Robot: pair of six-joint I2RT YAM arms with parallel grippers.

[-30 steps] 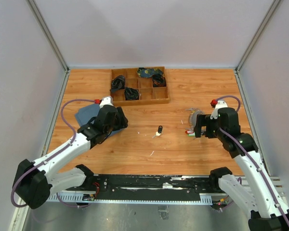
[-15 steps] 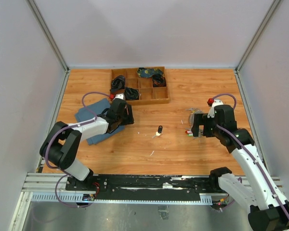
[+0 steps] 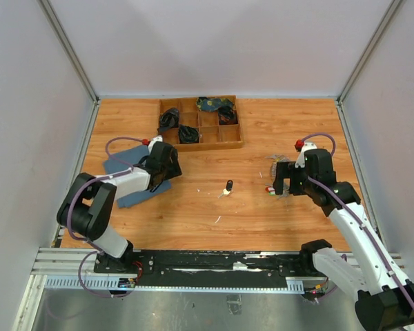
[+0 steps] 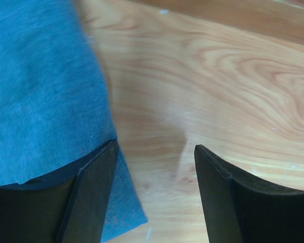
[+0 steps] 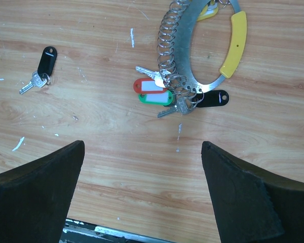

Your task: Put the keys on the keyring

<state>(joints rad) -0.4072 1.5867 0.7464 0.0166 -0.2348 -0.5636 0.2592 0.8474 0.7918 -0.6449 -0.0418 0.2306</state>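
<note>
Seen from above, the right pincer [image 3: 282, 183] hangs well above the right side of the bench [image 3: 276, 131]. It hides most of what lies beneath it, so only a few thin wires and a red and a green speck show at its edge.

The right wrist camera fills this in. The keyring [image 5: 207, 86], a flat metal loop carrying a curved yellow piece [image 5: 234, 43], lies on the wood, partly cut off by the top edge of that view. The keys [image 5: 162, 94] hang from small split rings strung along the loop's left side, with red, green and black tags fanned at its bottom. The right pincer's fingers are spread wide with nothing between them, clear of both loop and keys. Well apart to the left lies a loose key with a black tag [image 5: 45, 62].

The left pincer [image 3: 168, 165] sits over a blue cloth [image 3: 121, 167]. Its wrist view shows what the overhead cannot: the jaws are apart with bare wood between them, one finger [image 4: 91, 192] is over the cloth's edge, and nothing is gripped. A wooden compartment tray [image 3: 200, 146] holding dark items stands at the far side.
</note>
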